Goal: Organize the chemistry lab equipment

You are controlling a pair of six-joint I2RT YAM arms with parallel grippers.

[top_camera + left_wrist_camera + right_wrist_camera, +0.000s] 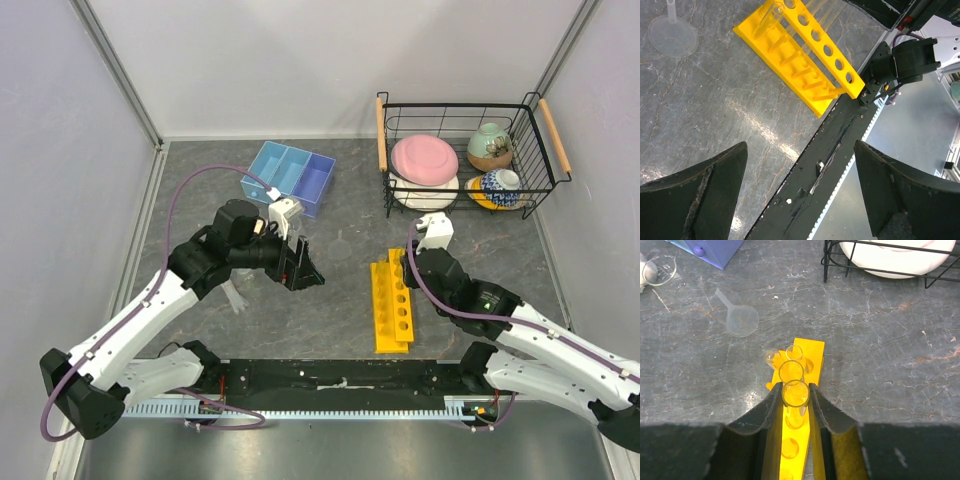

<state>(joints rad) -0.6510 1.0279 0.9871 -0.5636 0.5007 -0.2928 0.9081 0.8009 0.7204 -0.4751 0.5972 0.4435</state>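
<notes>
A: Why are the right fingers (771, 412) pinched on that test tube (795, 394)?
B: To keep it upright over a hole in the yellow rack (815, 347), lower centre of frame; probably seating it; left fingers (710, 195) gape wide, holding nothing.

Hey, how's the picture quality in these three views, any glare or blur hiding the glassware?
Top external: even light, soft shadows, but the clear funnel nearly vanishes against the grey table. Left wrist: a glare streak on the table; its jaws dark and soft. Right wrist: sharp; the test tube between the jaws reads clearly against the yellow rack.
</notes>
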